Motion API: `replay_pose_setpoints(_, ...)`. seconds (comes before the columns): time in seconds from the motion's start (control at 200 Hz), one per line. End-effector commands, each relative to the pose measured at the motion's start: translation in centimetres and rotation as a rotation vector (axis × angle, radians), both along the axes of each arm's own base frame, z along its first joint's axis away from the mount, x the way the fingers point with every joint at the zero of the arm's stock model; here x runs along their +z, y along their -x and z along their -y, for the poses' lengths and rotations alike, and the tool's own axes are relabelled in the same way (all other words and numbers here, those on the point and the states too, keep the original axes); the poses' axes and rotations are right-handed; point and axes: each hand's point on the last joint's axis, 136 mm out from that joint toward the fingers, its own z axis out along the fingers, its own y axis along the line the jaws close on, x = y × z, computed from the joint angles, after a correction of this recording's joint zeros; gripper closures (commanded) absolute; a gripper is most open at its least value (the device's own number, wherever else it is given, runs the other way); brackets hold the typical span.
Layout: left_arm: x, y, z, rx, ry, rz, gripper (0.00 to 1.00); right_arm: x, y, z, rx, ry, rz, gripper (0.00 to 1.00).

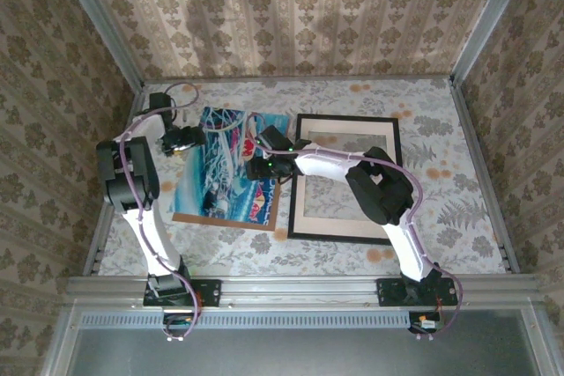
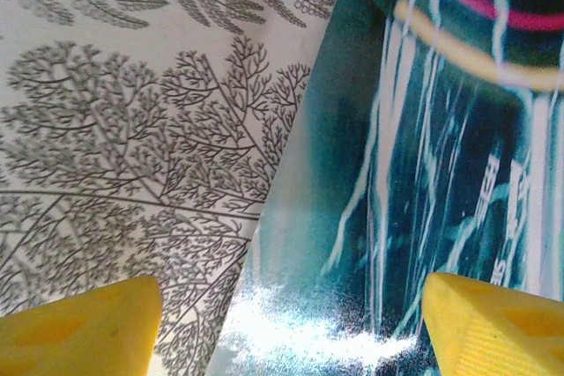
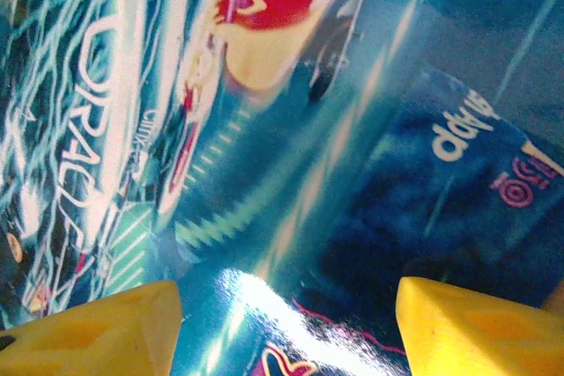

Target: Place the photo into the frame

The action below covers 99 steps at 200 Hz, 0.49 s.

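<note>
Just left of the frame [image 1: 352,118], photo [image 1: 220,178] lying face up

From above, soft even light is falling on my tabletop [image 1: 423,129], and two faint, blurry shadows are lying on the patterned back wall [image 1: 291,15]. That overhead view is looking slightly dim and grainy, with the side walls [image 1: 53,59] leaning outward toward the edges. Through my left wrist camera the leaf pattern [image 2: 132,129] is showing crisp, while white glare is spreading over the glossy photo [image 2: 423,173] near the bottom edge. Through my right wrist camera the print is smearing out of focus, another bright glare patch is shining low down, and my yellow fingertips [image 3: 88,332] are looking soft at the corners.
</note>
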Motion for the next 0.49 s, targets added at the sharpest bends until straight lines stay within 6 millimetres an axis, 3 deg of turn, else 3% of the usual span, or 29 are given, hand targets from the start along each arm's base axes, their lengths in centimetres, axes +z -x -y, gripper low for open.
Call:
replay_pose_setpoints(0.0,-0.7,0.2,0.7,-0.041,0.044,-0.039,0.21,-2.3,0.6,-0.2,-0.006,-0.002,-0.063,0.35)
replay_pose_setpoints(0.165,-1.0,0.4,1.6,-0.060,0.088,-0.043,0.22,-2.7,0.7,-0.2,-0.012,-0.005,-0.071,0.35)
replay_pose_setpoints(0.49,0.5,0.2,2.0,-0.055,0.131,0.003,0.27,-3.2,0.9,-0.1,-0.012,0.003,-0.082,0.35)
